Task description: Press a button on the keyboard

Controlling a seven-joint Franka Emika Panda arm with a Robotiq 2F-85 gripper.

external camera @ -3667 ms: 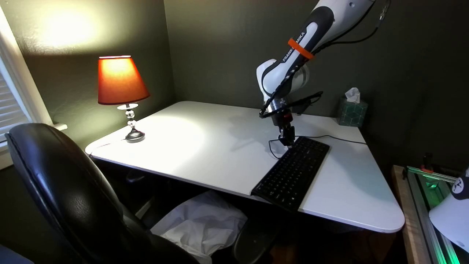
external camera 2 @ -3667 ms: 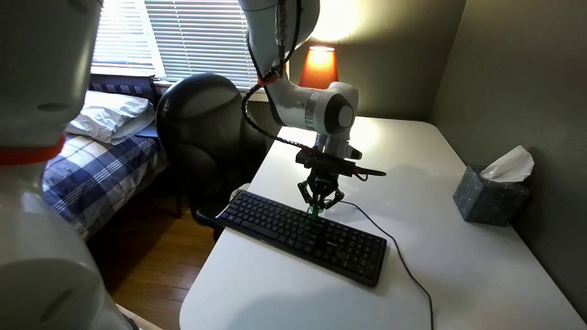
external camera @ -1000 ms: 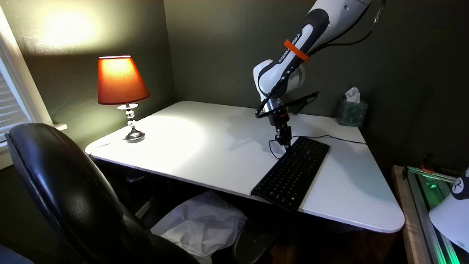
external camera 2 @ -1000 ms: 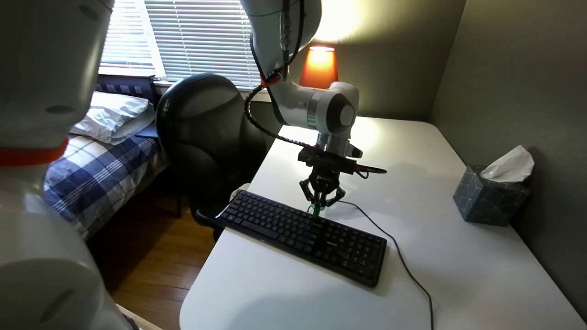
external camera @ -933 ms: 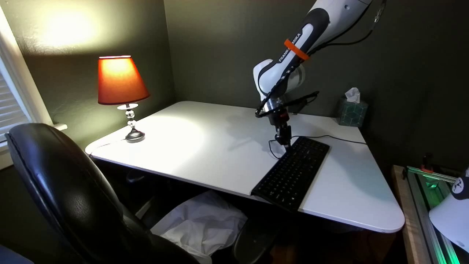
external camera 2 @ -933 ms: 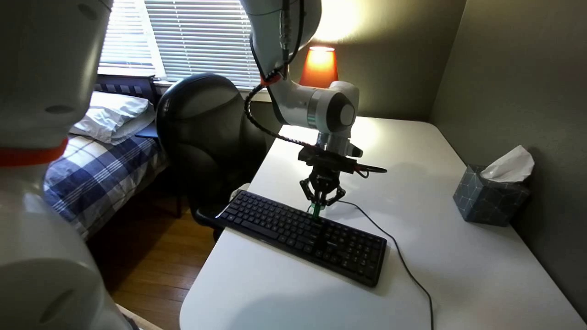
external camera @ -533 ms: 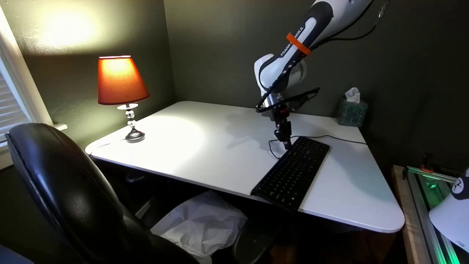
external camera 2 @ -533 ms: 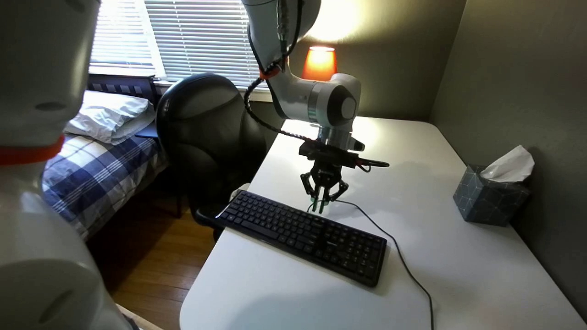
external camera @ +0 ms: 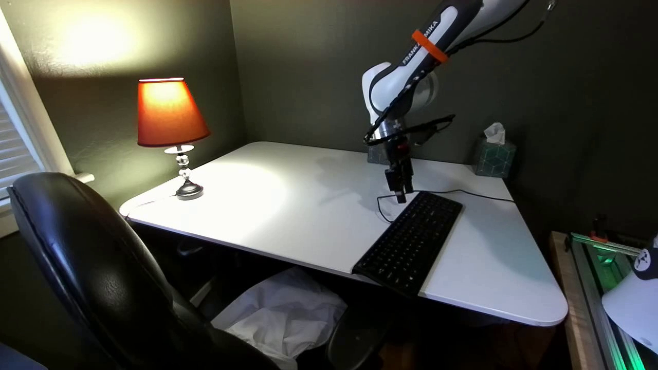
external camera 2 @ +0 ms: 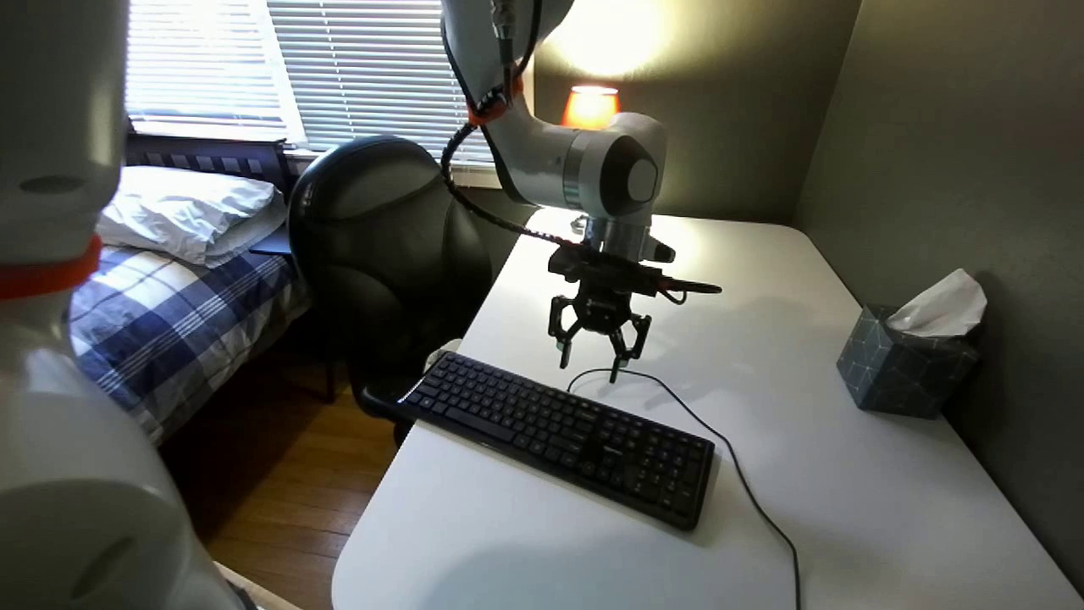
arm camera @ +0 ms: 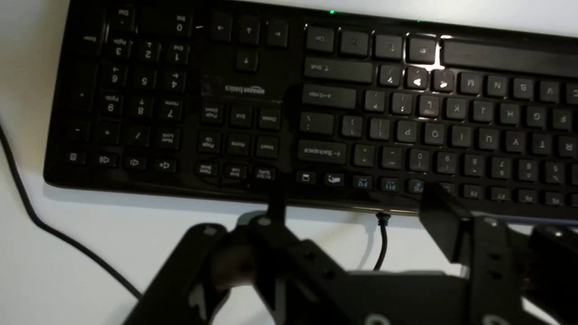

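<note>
Spread well apart, the jaws of the gripper (external camera 2: 589, 371) point down, their tips clear of the keyboard (external camera 2: 559, 434). It lies flat on the desk (external camera 2: 745, 356) below them and, in an exterior view, on the near side of them, stretching away to the left and right of both tips. In the wrist view, with the gripper at the bottom, the keyboard lies ahead of the jaws, its lettering upside down, while the cable (arm camera: 383, 220) leaves its nearer long edge between the two fingers (arm camera: 445, 221). One finger covers part of the function row; the other's dark tip blends into the casing, so where it ends cannot be told. Glare whitens a few keys (arm camera: 416, 77) ahead of the jaws, near the space bar (arm camera: 510, 58), and past the finger at the right of that view the letter rows run out of frame. Beneath the gripper the cable is hidden, showing again to its left. In an exterior view, with the lamp (external camera: 172, 115) well to the left of the jaws and the tissue box (external camera: 494, 159) to their right, the fingers line up one behind the other, so their gap cannot be read, and the end of the keyboard farthest from them fades into the dark at the desk's edge
</note>
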